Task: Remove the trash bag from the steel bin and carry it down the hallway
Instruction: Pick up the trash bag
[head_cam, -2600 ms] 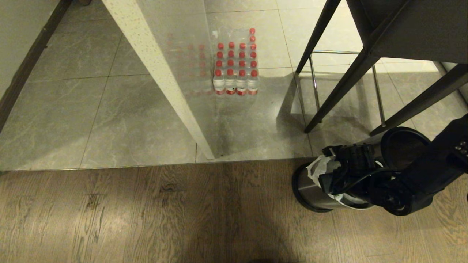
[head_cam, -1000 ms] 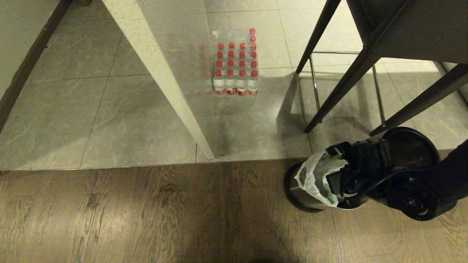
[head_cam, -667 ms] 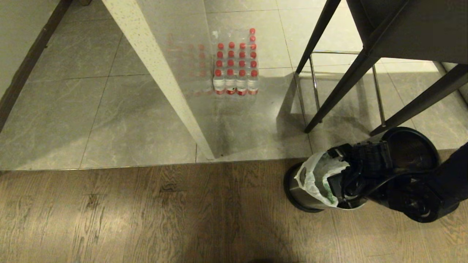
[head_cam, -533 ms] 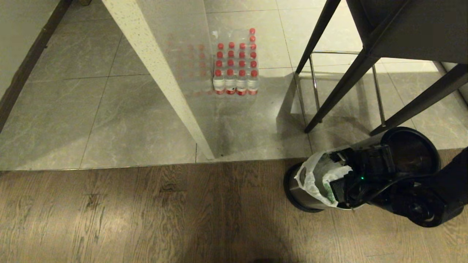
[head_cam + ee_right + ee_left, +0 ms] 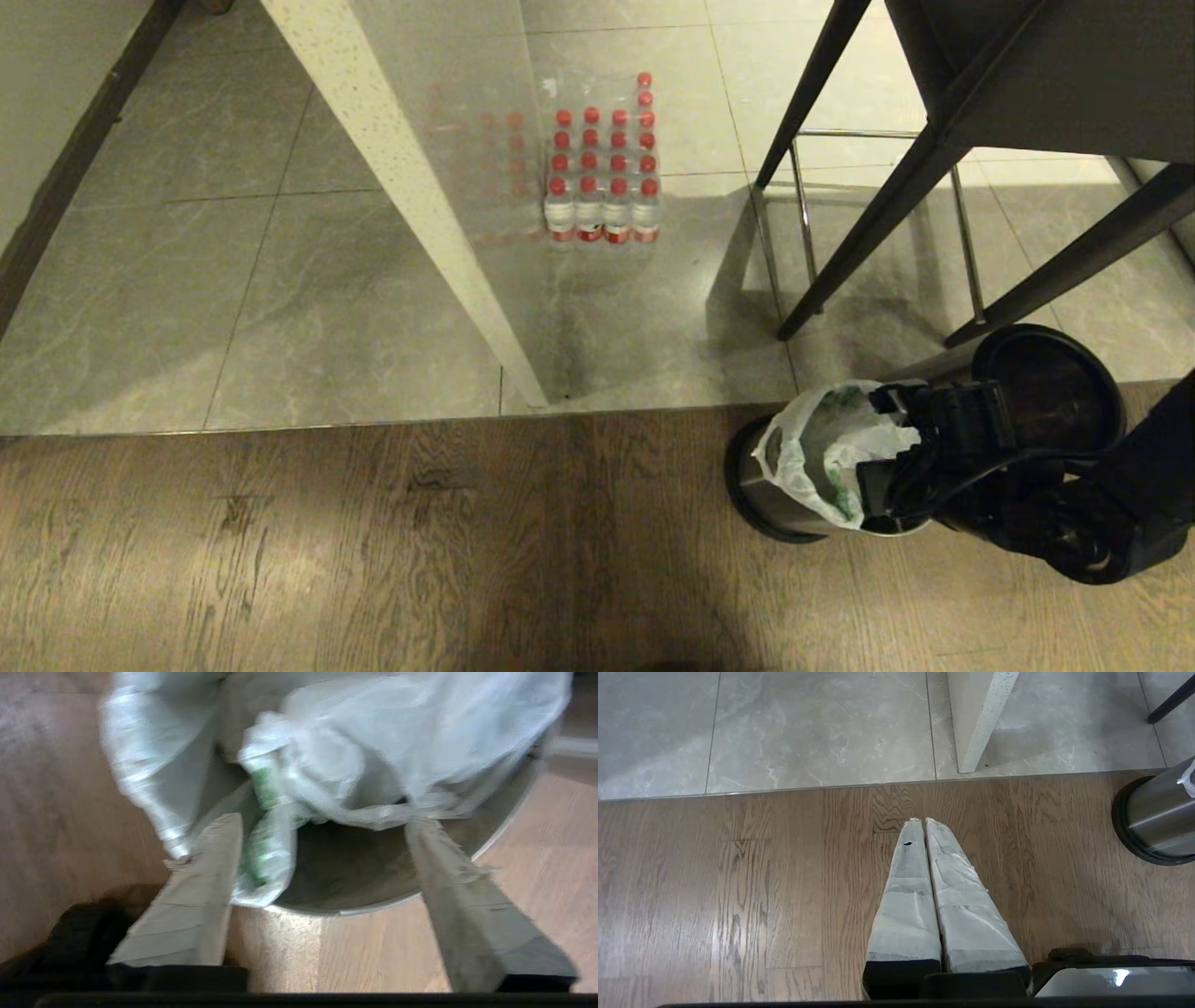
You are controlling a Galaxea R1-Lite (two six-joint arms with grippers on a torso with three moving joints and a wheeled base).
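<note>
From the head camera, the trash bag [image 5: 810,457] sits in the steel bin [image 5: 775,495], partly draped over its rim, on the wood floor near the tiled hallway [image 5: 280,280]; the right gripper [image 5: 887,448] reaches low over the bin mouth. The right wrist camera shows its jaws spread, the bag [image 5: 327,765] bunched just beyond them, seemingly unheld, so the next move calls for closing on a fold. The left gripper [image 5: 924,821] hangs parked, jaws pressed together.
</note>
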